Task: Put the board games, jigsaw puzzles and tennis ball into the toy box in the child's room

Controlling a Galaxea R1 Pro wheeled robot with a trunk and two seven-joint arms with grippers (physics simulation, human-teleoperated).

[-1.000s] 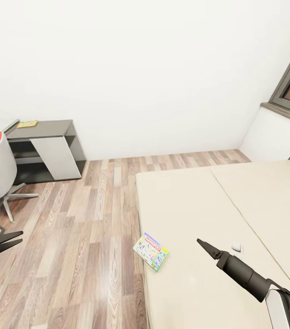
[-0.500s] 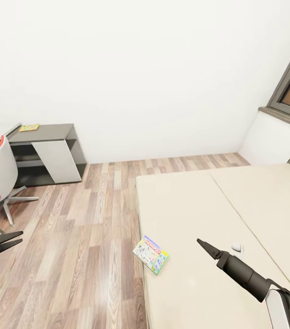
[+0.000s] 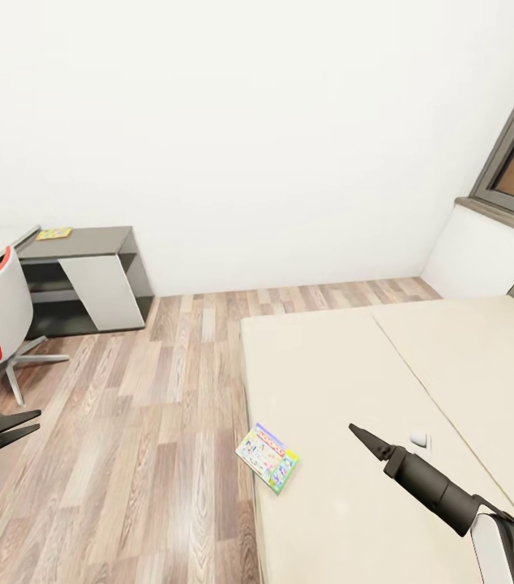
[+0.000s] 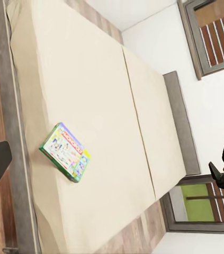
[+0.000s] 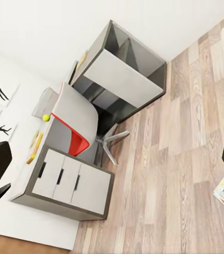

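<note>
Change: the whole head picture is shifted downward against the earlier ones, so a camera move is read; both arms are seen in the same pose, and nothing is shown as displaced.

Head view: one board game (image 3: 267, 457) is seen lying flat at the near edge of the bed (image 3: 451, 365). The left gripper (image 3: 12, 427) is held over the floor, jaws wide open and empty. The right gripper (image 3: 364, 438) is held over the mattress; its jaws are wide open, seen edge-on, nothing held.

Left wrist view: one board game (image 4: 65, 152) is counted on the bed (image 4: 117, 95).

Right wrist view: one tennis ball (image 5: 46, 117) is seen on the table (image 5: 40, 143).

Progress: nothing is judged stowed yet; all the toys are taken as left.
</note>
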